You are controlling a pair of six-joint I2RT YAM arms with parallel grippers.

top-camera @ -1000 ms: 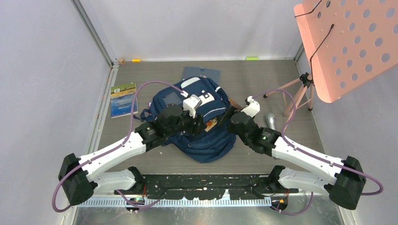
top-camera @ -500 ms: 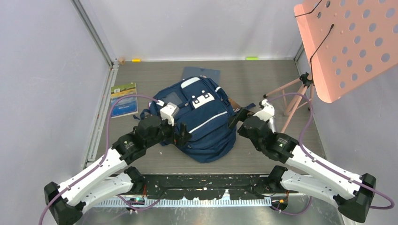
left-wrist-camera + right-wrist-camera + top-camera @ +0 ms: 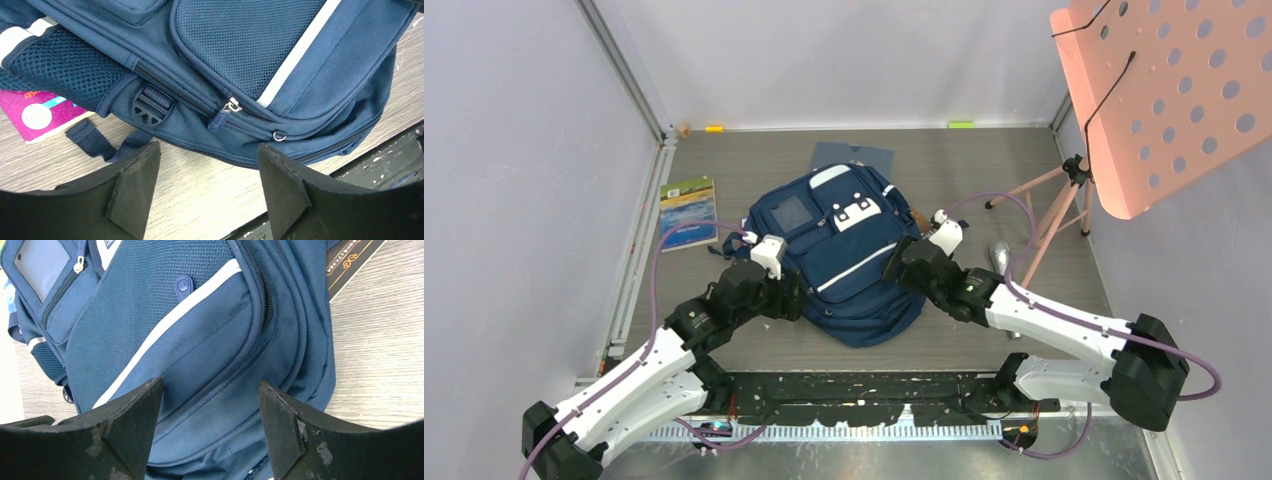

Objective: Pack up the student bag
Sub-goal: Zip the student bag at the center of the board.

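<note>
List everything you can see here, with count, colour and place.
backpack: 1, navy, white stripes, table centre
book: 1, green-blue, left of backpack
folder: 1, dark blue-grey, behind backpack
magenta book: 1, partly hidden by backpack
black book: 1, gold print, partly hidden by backpack
metal cylinder: 1, silver, right of backpack
perforated board: 1, pink, far right
tripod: 1, pinkish, below board
left gripper: 1, black, open, beside backpack
right gripper: 1, black, open, over backpack

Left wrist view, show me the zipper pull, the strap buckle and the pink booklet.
zipper pull [image 3: 219, 120], left wrist view, on its navy tab.
strap buckle [image 3: 151, 104], left wrist view, on the middle of the black plastic.
pink booklet [image 3: 36, 116], left wrist view, on the white circle on its cover.
</note>
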